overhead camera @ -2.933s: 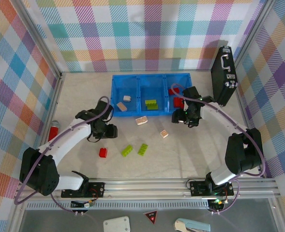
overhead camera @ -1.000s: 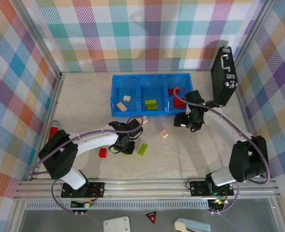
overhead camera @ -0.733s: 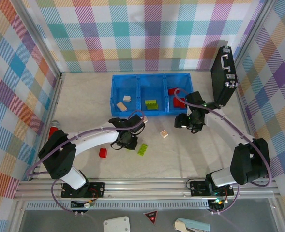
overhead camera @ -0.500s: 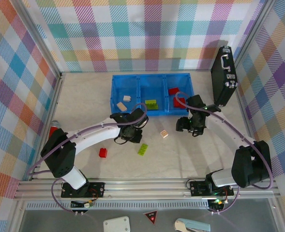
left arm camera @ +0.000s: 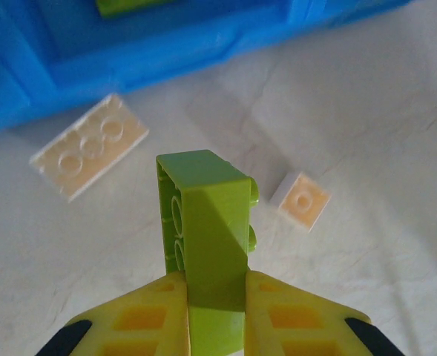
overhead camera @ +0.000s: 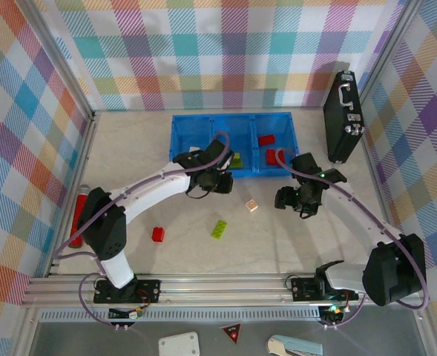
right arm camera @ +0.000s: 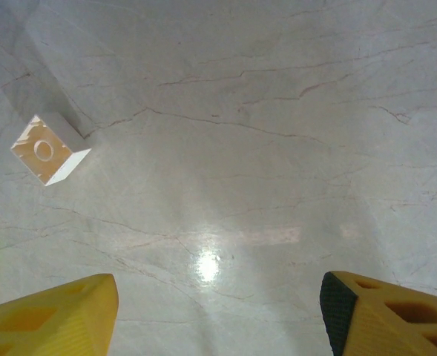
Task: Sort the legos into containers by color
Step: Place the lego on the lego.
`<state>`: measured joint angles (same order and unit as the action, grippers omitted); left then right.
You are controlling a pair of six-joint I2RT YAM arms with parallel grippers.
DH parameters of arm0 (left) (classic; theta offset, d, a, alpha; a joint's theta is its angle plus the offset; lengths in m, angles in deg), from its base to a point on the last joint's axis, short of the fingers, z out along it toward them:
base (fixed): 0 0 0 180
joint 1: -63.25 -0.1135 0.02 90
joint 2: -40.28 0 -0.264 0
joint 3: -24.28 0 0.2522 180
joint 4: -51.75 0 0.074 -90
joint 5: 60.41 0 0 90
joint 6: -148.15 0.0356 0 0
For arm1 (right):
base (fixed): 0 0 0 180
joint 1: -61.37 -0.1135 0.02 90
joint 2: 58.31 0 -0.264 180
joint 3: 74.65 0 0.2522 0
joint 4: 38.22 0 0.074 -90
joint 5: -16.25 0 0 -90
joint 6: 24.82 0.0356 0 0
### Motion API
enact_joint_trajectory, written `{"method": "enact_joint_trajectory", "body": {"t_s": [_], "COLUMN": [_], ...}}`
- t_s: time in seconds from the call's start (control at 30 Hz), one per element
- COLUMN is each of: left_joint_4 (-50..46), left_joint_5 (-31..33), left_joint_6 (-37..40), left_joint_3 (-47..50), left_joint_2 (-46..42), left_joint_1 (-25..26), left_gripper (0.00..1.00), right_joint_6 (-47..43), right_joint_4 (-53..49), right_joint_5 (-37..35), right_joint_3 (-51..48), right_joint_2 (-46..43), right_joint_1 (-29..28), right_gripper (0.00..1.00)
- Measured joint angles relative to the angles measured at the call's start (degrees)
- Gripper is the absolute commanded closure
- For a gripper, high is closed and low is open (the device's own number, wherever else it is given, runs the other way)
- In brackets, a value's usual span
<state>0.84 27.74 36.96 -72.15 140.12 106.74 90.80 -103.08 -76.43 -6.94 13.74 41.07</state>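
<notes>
My left gripper [overhead camera: 215, 178] is shut on a lime green lego [left arm camera: 207, 237], held on end just in front of the blue three-part bin [overhead camera: 203, 124]. Below it lie a long tan lego [left arm camera: 90, 154] and a small tan lego [left arm camera: 301, 201]. The bin's middle compartment holds a green lego [overhead camera: 236, 158]; its right one holds two red legos [overhead camera: 266, 139]. The left arm covers the front of the left compartment. My right gripper [overhead camera: 296, 199] hangs open over bare table, with the small tan lego [right arm camera: 47, 150] to its left. A green lego [overhead camera: 219, 229] and a red lego [overhead camera: 158, 234] lie on the table.
A black case with a metal handle [overhead camera: 342, 115] leans at the back right, close to the right arm. A long red cylinder [overhead camera: 79, 215] lies by the left wall. Checked walls enclose the table.
My left gripper closed on a green lego at the table's front and carried it back towards the bin. My right gripper drew away from the bin's right compartment, towards the front right.
</notes>
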Motion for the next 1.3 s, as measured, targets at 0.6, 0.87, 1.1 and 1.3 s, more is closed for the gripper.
{"method": "enact_joint_trajectory", "body": {"t_s": [0.6, 0.87, 1.1, 1.3], "left_joint_4": [5.18, 10.69, 14.45, 14.84], "left_joint_5": [-10.25, -17.31, -21.33, -22.14], "left_joint_6": [-0.24, -3.13, -4.35, -4.57], "left_joint_3": [-21.16, -23.54, -26.91, -27.1], "left_joint_2": [19.76, 26.99, 29.35, 30.62], "left_joint_1": [-8.2, -11.52, -12.15, -12.2], "left_gripper": [0.79, 0.75, 0.69, 0.63], "right_joint_6": [0.96, 0.96, 0.96, 0.96], "right_joint_4": [-1.73, -1.88, -2.23, -3.08], "right_joint_5": [-1.18, -1.25, -1.38, -1.38], "right_joint_3": [-1.16, -1.16, -1.16, -1.16], "right_joint_2": [-3.06, -3.06, -3.06, -3.06], "right_joint_1": [0.0, 0.0, 0.0, 0.0], "right_gripper": [0.27, 0.27, 0.27, 0.27]}}
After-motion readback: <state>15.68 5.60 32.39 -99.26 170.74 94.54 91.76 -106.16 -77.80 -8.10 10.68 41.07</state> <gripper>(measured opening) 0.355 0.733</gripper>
